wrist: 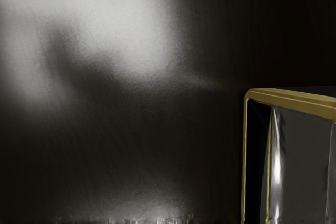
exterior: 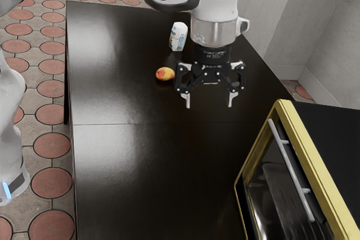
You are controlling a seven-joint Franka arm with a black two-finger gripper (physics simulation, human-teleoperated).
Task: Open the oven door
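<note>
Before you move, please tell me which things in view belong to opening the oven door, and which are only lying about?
For the job:
- yellow-framed oven
- its grey handle
- my gripper

Only lying about:
- red-and-yellow fruit
- white container

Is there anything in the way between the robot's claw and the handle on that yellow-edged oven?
No, nothing visible stands between the open gripper and the handle. The white carton and the fruit are on the gripper's other side, away from the oven.
</note>
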